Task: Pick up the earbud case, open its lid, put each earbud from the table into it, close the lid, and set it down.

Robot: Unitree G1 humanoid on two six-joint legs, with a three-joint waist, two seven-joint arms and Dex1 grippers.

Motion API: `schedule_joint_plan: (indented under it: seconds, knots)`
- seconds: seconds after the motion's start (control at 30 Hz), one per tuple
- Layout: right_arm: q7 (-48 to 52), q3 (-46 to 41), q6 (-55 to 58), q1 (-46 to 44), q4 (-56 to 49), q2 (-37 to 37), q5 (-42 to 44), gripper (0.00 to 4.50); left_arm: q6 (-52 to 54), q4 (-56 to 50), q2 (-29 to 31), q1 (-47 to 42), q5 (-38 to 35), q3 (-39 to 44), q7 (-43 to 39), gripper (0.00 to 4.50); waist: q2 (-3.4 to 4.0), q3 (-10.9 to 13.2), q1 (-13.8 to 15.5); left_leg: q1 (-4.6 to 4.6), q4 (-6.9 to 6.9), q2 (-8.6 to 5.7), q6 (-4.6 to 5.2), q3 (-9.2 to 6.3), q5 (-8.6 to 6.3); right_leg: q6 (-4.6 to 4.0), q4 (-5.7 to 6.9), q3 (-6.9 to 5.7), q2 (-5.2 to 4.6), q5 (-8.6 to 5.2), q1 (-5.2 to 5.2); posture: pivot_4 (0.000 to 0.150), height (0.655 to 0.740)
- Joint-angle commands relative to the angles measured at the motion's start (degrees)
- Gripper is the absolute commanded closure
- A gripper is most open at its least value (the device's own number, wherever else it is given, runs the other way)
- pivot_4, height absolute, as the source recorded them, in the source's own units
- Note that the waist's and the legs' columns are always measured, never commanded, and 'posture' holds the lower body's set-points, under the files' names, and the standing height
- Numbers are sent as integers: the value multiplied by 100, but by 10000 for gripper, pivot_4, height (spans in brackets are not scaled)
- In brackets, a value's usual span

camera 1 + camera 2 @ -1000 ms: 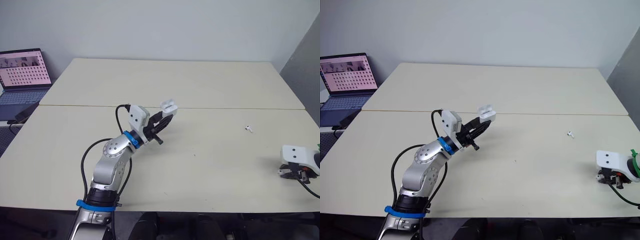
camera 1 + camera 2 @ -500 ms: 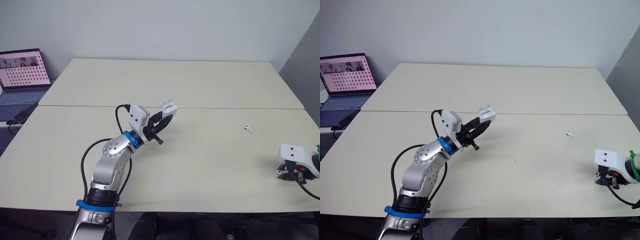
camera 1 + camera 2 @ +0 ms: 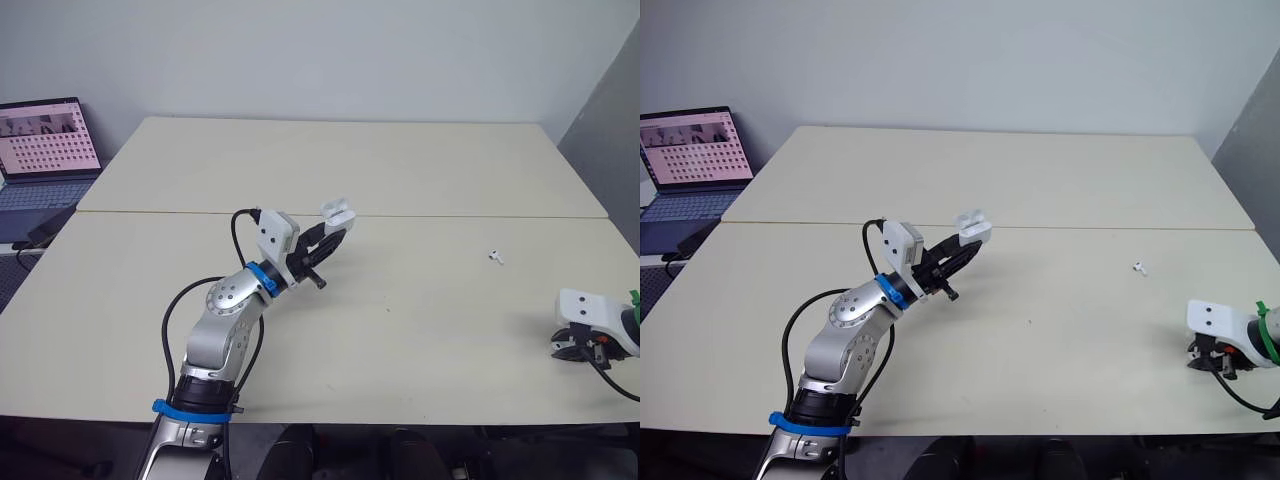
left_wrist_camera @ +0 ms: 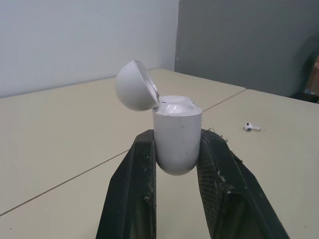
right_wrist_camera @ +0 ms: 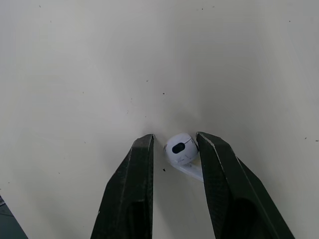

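From the head, the left gripper (image 3: 338,223) holds the case (image 3: 338,211) up over the middle of the table (image 3: 420,170), just where it hung a second ago. The right gripper (image 3: 576,348) sits low at the near right edge and has crept a little inward over that second. One earbud (image 3: 494,257) lies loose on the table between the two arms, well apart from both. A laptop (image 3: 45,150) stands off to the far left.

In the left wrist view, the two fingers (image 4: 130,189) are clamped on the lower body of the case, which stands upright with its lid (image 4: 135,85) swung back. The sockets look empty, though the angle is too shallow to be sure.

In the right wrist view, the fingers (image 5: 133,189) are spread and straddle the second earbud (image 5: 180,148), which lies on the table. One finger looks to be against it, while a sliver of table shows beside the other, so it is not yet gripped.

The small inward shift reads as final lining-up. Pickup and lid opening are done, the first earbud grasp is in hand, and both earbuds are yet to be loaded
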Motion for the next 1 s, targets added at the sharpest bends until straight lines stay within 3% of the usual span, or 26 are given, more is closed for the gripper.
schedule_joint_plan:
  seconds: [0.03,0.33,0.5,0.67,0.77,1.0]
  knots:
    - [-37,41,-112,-24,200,-73,-205,31175,-60,-158,-4,-120,-20,9,20,37550,0,0,-1,0,0,0,0,0,0,0,0,0,0,0,0,1500,7400]
    - [-5,74,-122,-119,217,18,-202,31175,-67,-162,-4,-120,-26,23,31,37550,0,0,-4,1,0,0,0,0,0,0,0,1,0,0,1,1500,7400]
    - [41,7,-33,-95,72,79,-66,41222,-61,-188,-6,-110,-27,17,35,37550,0,0,-4,2,1,1,0,1,0,0,0,1,0,0,1,1500,7400]
    - [198,-158,302,55,-525,106,292,41220,-81,-174,-4,-96,-26,4,4,37550,0,0,-3,2,0,3,0,0,0,0,0,0,0,0,1,1500,7400]
    - [-182,-406,1725,-751,-1676,846,1295,41220,-152,-127,-44,-95,-34,-33,-54,37550,-1,1,-61,3,-2,10,0,1,0,0,1,3,3,0,-3,1500,7400]
    - [-3210,-1688,5362,-3259,-2877,4026,3076,41220,-469,179,-221,-272,38,-91,-85,37550,-2,5,-42,6,-10,5,-2,-11,0,-27,17,23,6,16,-17,1500,7400]
